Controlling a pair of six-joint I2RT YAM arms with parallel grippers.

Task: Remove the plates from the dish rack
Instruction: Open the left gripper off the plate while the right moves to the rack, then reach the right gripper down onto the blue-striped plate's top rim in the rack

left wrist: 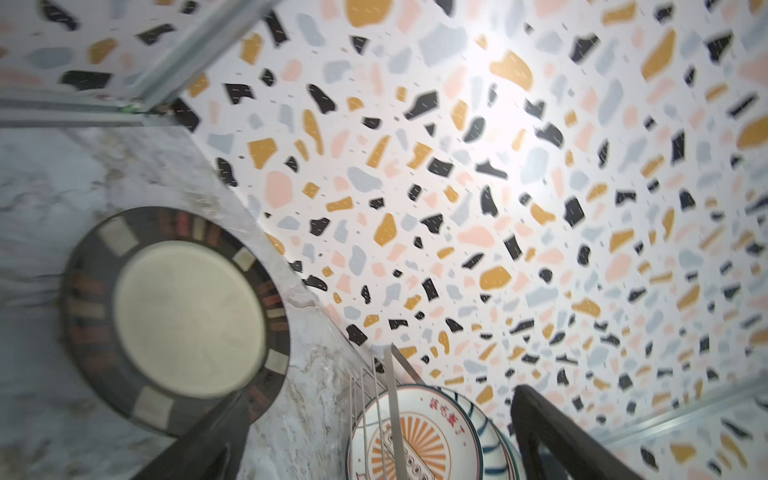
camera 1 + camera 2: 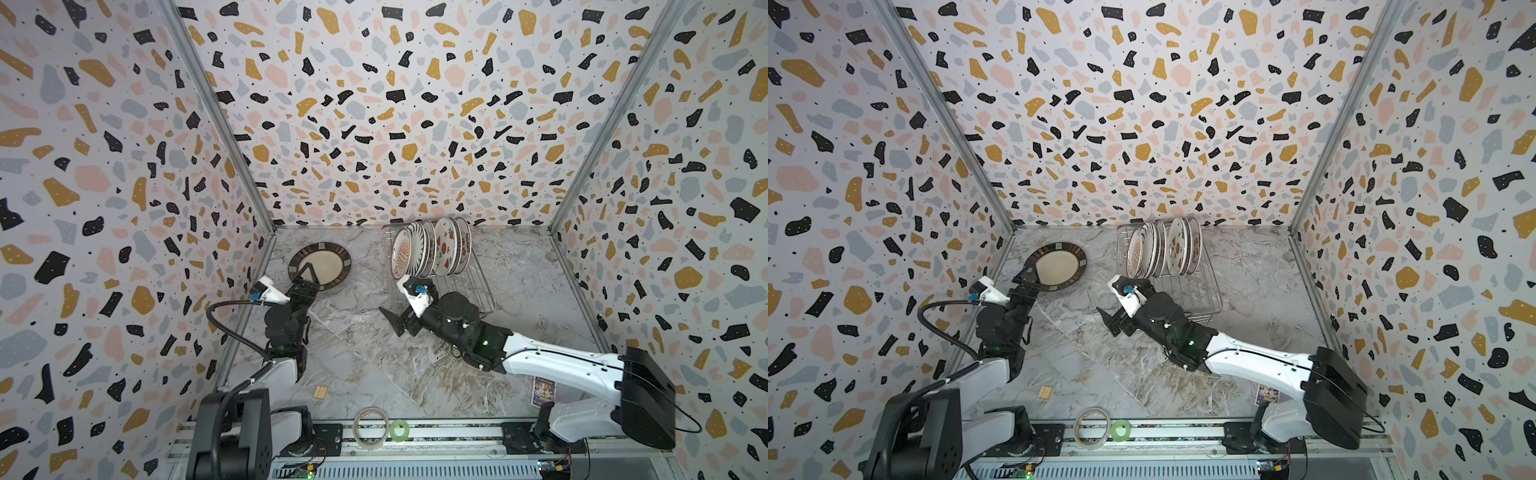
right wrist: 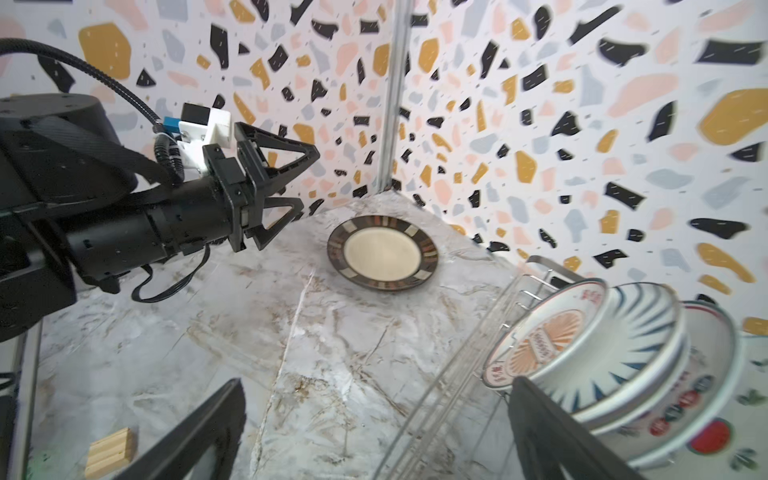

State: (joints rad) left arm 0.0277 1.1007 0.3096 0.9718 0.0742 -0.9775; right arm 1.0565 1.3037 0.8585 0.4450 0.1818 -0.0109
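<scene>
A brown-rimmed plate [image 2: 322, 262] [image 2: 1059, 266] [image 1: 187, 320] [image 3: 382, 251] lies flat on the marble table, back left. My left gripper [image 2: 307, 276] [image 2: 1027, 276] [image 1: 374, 432] [image 3: 286, 187] hovers open at its near rim with nothing between its fingers. Several plates stand upright in the dish rack [image 2: 478, 299] [image 2: 1204, 299] [image 3: 457, 353]. The orange sunburst plate [image 2: 402, 253] [image 1: 449, 415] [image 3: 544, 336] is at the left end, then a dark-stroke plate [image 3: 636, 316] and a watermelon plate [image 2: 445, 249] [image 3: 706, 415]. My right gripper [image 2: 405, 302] [image 2: 1123, 305] [image 3: 374, 428] is open and empty beside the rack's left edge, near the sunburst plate.
A small wooden block [image 2: 320, 392] [image 3: 110, 453] lies near the front left. Two tape rolls [image 2: 369, 428] sit on the front rail, and a printed card [image 2: 543, 390] lies under the right arm. Terrazzo walls close in the left, back and right.
</scene>
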